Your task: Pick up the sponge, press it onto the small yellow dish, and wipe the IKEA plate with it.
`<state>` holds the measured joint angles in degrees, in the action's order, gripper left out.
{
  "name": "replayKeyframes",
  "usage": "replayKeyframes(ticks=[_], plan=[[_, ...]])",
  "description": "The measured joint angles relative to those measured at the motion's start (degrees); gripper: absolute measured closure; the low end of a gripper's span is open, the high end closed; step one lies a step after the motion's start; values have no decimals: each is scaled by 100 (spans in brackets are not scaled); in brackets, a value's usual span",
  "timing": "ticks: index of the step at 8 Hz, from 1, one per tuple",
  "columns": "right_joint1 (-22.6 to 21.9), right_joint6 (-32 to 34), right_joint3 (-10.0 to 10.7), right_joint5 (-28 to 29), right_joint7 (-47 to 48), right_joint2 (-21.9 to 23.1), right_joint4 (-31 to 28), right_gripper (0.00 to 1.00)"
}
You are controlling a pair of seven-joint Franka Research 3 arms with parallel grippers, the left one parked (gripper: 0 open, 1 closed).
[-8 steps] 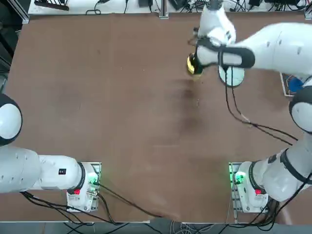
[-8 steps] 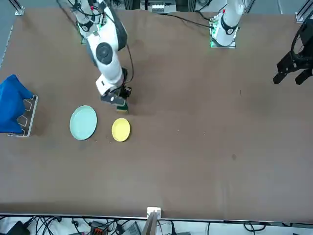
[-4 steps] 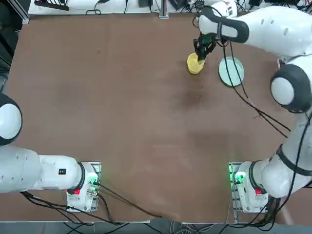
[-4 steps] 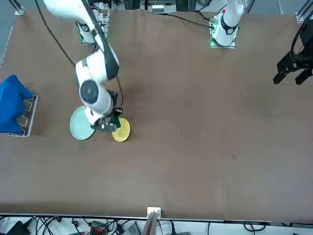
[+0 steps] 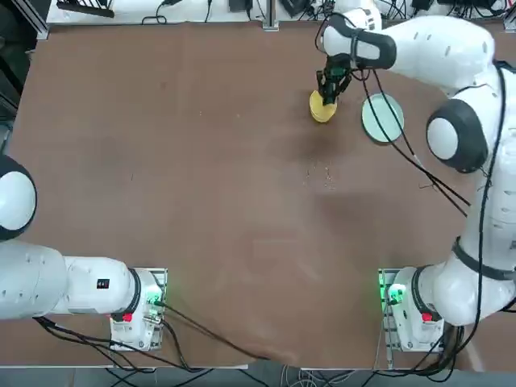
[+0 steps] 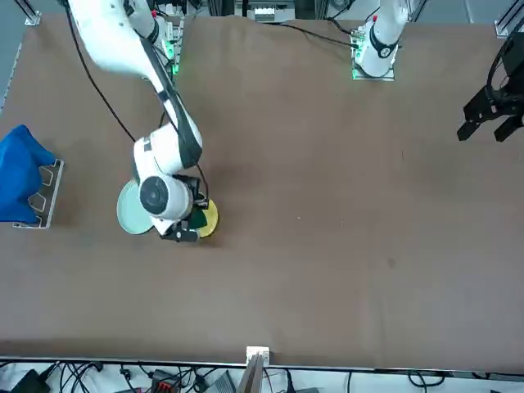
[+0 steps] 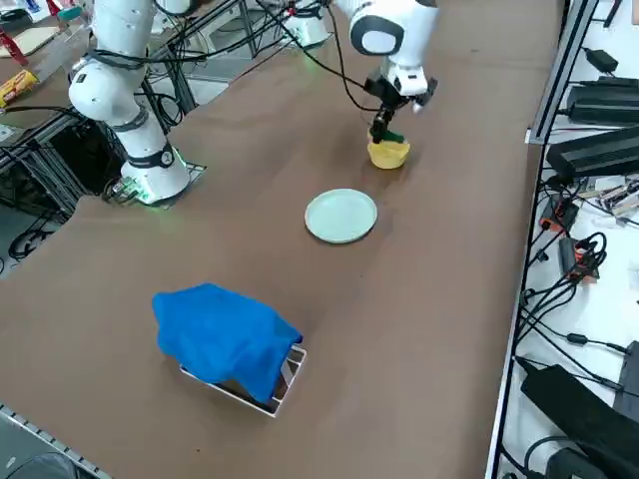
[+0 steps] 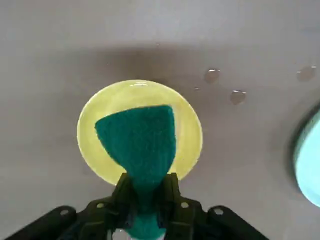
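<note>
my right gripper (image 8: 145, 192): clamped tight on the sponge (image 8: 139, 142), squeezing its near end so the free end fans out ahead of my fingers

sponge vs dish: hanging right over the small yellow dish (image 8: 140, 132), pretty much centred; can't tell if it's pressing into it yet

IKEA plate (image 5: 382, 118): bare, just beside the dish, on my right in the top view

what matters next: I reckon it's working the sponge on the yellow dish, sponge's long axis pointing away from my wrist

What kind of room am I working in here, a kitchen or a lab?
Most likely a robotics lab, not a kitchen: the brown table is bare apart from test props, cables and electronics lie along its edge, and the right gripper holds the sponge over the small yellow dish.
</note>
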<state>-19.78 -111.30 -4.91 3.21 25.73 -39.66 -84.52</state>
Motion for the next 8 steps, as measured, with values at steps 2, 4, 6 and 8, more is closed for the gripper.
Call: replayKeyframes(ticks=[2,4,6,8], plan=[[-2,3,-22,0,-4,-168,183,78],[2,5,-22,0,-72,-271,222,78],[36,3,-14,0,-321,-415,283,78],[62,3,-14,0,-398,-495,345,78]])
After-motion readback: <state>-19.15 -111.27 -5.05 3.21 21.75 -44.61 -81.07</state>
